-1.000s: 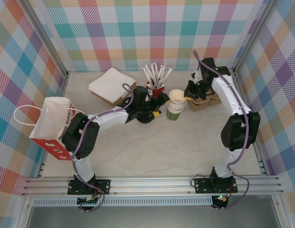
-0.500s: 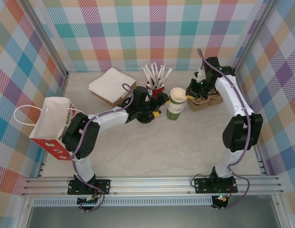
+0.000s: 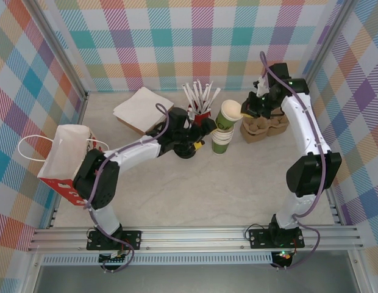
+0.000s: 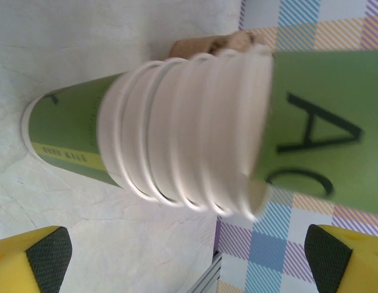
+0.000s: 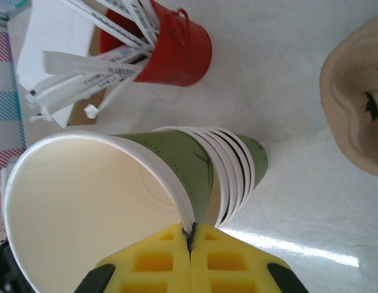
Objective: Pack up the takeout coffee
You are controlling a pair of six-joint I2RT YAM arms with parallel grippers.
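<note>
Packing has barely begun: the cardboard carrier (image 3: 265,129) on the desk (image 3: 195,195) looks empty. The right gripper (image 5: 190,235) has its jaws clamped on the rim of one empty, unlidded green cup (image 3: 228,112), tilted just above the stack (image 3: 221,141). The left gripper (image 4: 189,256) flanks that stack, jaws apart. A red pot (image 3: 201,115) holds white sticks (image 3: 198,93).

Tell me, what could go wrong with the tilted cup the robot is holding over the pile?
1. The right gripper pinches only the thin rim of the tilted cup, so it might slip or crumple.
2. The left gripper is open around the cup stack, not squeezing it, so a snagging cup might tip the stack.
3. The red cup of sticks stands close; a swing could knock it.
</note>
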